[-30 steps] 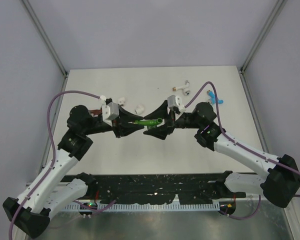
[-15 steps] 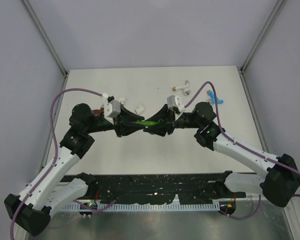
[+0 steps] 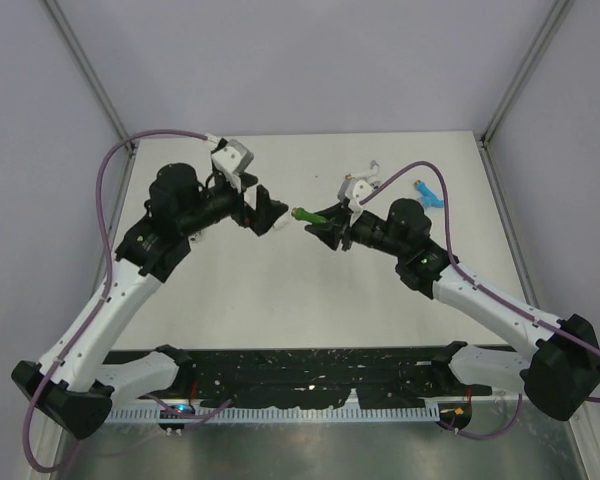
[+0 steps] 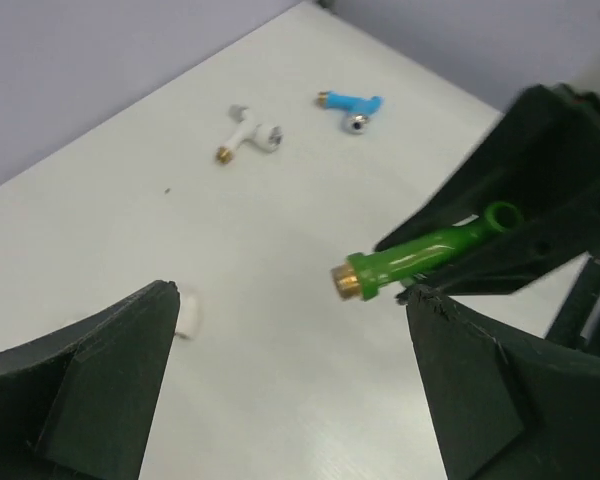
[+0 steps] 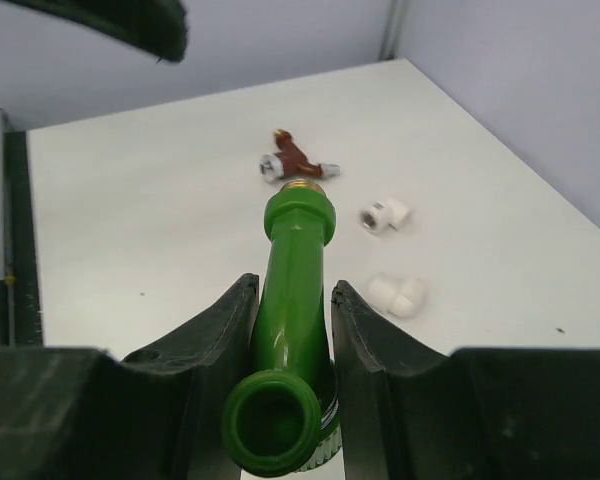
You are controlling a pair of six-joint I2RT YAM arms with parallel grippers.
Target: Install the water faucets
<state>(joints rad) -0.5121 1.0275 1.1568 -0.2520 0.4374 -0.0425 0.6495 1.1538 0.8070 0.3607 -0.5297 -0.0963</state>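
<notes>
My right gripper [image 3: 322, 226] [image 5: 292, 285] is shut on the green water faucet [image 3: 308, 215] [image 5: 295, 300], whose brass-tipped end [image 4: 350, 280] sticks out toward the left arm. My left gripper [image 3: 268, 212] [image 4: 292, 300] is open, a short gap from that tip, with nothing between its fingers. On the table lie a white faucet [image 4: 245, 132] [image 3: 370, 168], a blue faucet [image 4: 352, 102] [image 3: 430, 193] and a brown faucet [image 5: 298, 165]. The brown one is hidden in the top view.
Two stubby white pipe fittings [image 5: 385, 215] [image 5: 398, 295] lie near the brown faucet, and one of them shows beside my left finger [image 4: 188, 313]. A black rail [image 3: 300, 375] runs along the near table edge. Metal frame posts [image 3: 100, 90] stand at the back corners.
My left gripper opened, let go of the green faucet and moved toward the back and slightly to the left. The right gripper kept the faucet and shifted slightly toward the back.
</notes>
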